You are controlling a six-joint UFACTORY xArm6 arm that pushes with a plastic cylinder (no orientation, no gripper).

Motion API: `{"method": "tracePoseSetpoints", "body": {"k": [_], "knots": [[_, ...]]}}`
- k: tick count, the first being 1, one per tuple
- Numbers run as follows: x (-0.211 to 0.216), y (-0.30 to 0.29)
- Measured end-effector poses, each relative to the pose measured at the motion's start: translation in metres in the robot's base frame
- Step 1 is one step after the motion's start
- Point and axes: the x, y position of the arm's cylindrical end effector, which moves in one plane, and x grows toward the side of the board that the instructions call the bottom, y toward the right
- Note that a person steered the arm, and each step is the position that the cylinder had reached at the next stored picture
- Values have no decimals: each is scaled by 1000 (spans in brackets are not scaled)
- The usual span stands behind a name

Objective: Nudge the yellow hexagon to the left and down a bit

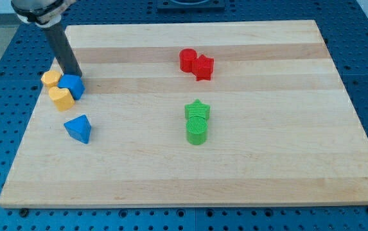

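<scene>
Resting on the wooden board (248,173) near its left edge, my tip (76,74) touches or nearly touches the far side of the blue block (72,85); being a bare rod, it grips nothing. The yellow hexagon (51,79) sits just left of the tip, against the blue block. Another yellow block (61,98) lies just below. A blue triangular block (79,128) sits farther below. Well off to the right are two touching red blocks (196,63), and lower right a green star (197,110) and a green cylinder (197,130).

Yellow hexagon (50,79), flat on board, far left, prob. touching blue block (72,85)
</scene>
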Motion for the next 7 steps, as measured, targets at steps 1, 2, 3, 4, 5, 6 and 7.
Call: {"method": "tracePoseSetpoints", "body": {"k": [1, 2, 3, 4, 5, 6, 7], "knots": [[16, 29], [39, 67], [48, 83], [22, 89], [-8, 87], [-18, 75], [-18, 59]]}}
